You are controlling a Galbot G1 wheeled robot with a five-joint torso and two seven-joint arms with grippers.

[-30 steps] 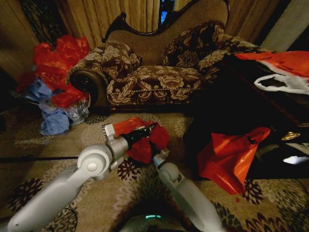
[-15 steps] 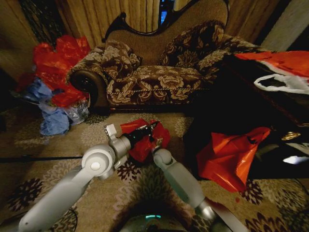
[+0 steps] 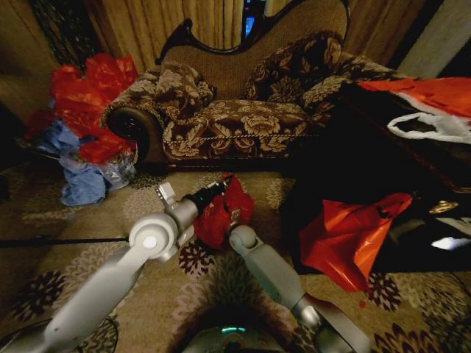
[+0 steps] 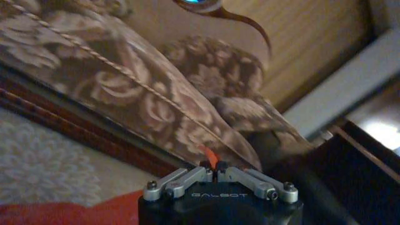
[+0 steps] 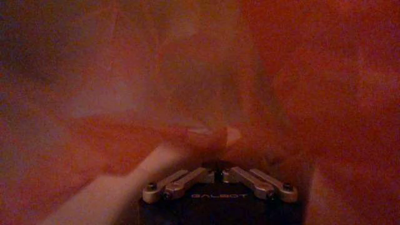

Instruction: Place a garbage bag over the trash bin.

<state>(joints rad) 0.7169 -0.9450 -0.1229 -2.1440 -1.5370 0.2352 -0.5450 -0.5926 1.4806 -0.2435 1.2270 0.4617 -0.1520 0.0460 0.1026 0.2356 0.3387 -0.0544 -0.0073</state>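
The garbage bag (image 3: 227,209), deep red and crinkly, hangs bunched above the carpet in front of the sofa, held between both grippers. My left gripper (image 3: 220,183) is at its upper edge, shut on a thin sliver of the red plastic (image 4: 209,156). From below, my right gripper (image 3: 235,216) is shut on a gathered fold of the bag (image 5: 212,138), and red film spreads all around it. The trash bin is hidden or out of view.
A patterned sofa (image 3: 243,110) stands just behind the bag. A heap of red and blue bags (image 3: 81,125) lies at the left. A larger orange-red bag (image 3: 349,235) hangs off a dark table (image 3: 383,147) at the right, with a white bag (image 3: 430,126) on top.
The bag was spread wide with a flat strip stretched to the left; now it is bunched narrow. The left gripper has shifted toward the sofa, and the right arm has swung leftward.
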